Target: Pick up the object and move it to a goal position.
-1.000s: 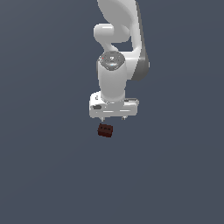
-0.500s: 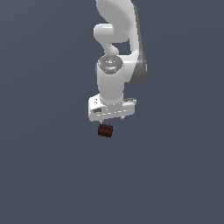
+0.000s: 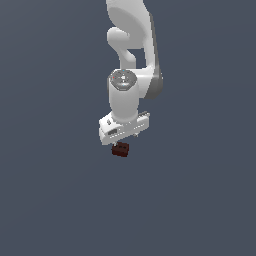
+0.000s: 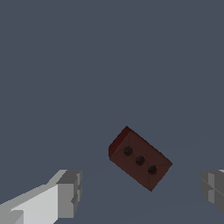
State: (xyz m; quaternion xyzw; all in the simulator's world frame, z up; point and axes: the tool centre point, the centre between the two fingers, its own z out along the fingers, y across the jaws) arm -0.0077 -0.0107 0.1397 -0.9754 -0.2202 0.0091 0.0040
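Since a second ago we see the arm (image 3: 131,65) has come lower, so that the white gripper (image 3: 125,141) now hangs just above the red-brown block (image 3: 120,149), where before a clearer gap lay between them; the block itself has kept its place. Around it we find only a flat, uniform slate-blue surface (image 3: 55,200) that fills both views, with no edge, wall or horizon to separate floor from room, and no marking on it. In the exterior view the block is a small dark shape under the gripper body, partly tucked below it, and we cannot make out the fingers or their spread from there. The wrist view gives what that view hides: two grey finger pads (image 4: 70,192) stand wide apart at either side of the picture, so the jaws are open and hold nothing. The block (image 4: 140,159) lies between them, nearer the middle of the gap than either pad and touching neither, turned at a slant to the line that joins the pads. Its broad face carries three small dark spots (image 4: 139,160) in a row along its length, and a darker short end face shows at one corner. Whether the pads have reached the block's height we cannot tell.
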